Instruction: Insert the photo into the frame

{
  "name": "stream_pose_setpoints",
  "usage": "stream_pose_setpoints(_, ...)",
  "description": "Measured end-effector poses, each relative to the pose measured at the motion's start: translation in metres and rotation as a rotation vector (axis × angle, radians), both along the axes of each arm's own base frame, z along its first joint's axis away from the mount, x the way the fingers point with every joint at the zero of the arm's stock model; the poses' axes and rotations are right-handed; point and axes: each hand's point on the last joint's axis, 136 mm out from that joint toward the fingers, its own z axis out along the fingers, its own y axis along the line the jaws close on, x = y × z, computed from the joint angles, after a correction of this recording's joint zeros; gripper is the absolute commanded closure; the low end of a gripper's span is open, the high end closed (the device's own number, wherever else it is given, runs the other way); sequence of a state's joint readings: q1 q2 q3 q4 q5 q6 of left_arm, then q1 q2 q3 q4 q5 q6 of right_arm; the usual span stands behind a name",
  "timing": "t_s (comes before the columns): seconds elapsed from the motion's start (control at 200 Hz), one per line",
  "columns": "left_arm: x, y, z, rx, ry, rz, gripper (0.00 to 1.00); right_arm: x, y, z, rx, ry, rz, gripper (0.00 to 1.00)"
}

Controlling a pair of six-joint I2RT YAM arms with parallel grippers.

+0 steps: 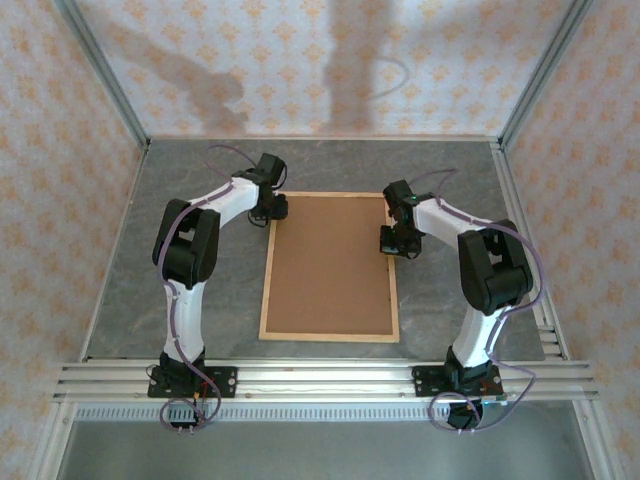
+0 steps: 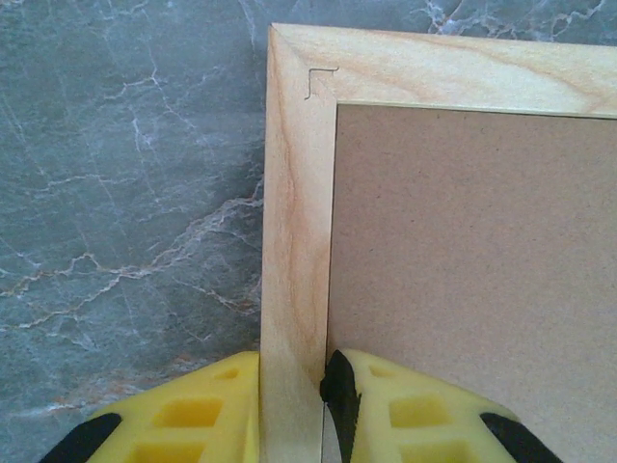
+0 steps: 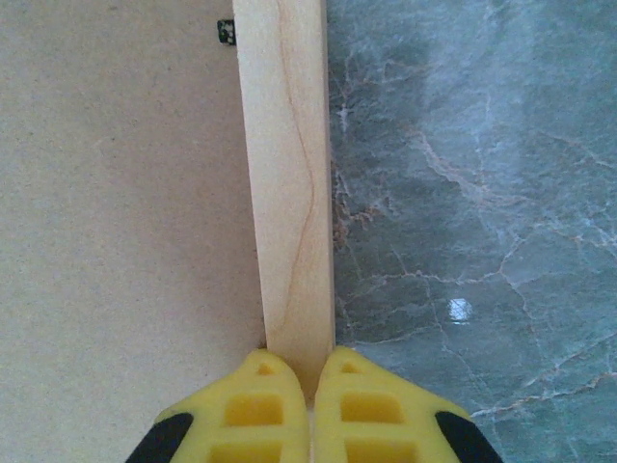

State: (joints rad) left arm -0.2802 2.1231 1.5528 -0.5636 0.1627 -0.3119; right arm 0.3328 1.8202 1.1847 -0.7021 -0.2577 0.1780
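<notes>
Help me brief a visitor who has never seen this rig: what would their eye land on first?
First, the big light-wood frame lying flat in the middle of the grey marbled table, filled by a brown backing board. Next, the two white arms bent in over its far end. The left hand pinches the left rail near the far corner, while the right hand, shut, sits on the right rail.

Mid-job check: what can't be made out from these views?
Photo under the backing board? The board covers the frame's opening, all views.
Right claw contact with the strip: hidden beneath its fingers, right wrist view.
Small dark tab beside the strip: too small to identify, right wrist view.
</notes>
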Motion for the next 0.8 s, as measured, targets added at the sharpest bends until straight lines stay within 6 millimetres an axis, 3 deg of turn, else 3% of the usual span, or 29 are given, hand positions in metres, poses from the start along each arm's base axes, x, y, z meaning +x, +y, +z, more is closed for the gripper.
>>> stream_pose_setpoints(0.566,-0.005,-0.002,-0.001,0.130,0.014,-0.028,0.76,-0.001,-0.001,0.001,0.001,-0.009,-0.002,0.94)
stream_pose_setpoints(0.796,-0.024,-0.003,-0.001,0.137,0.035,-0.035,0.75,-0.008,-0.005,0.000,-0.008,-0.012,-0.002,0.95)
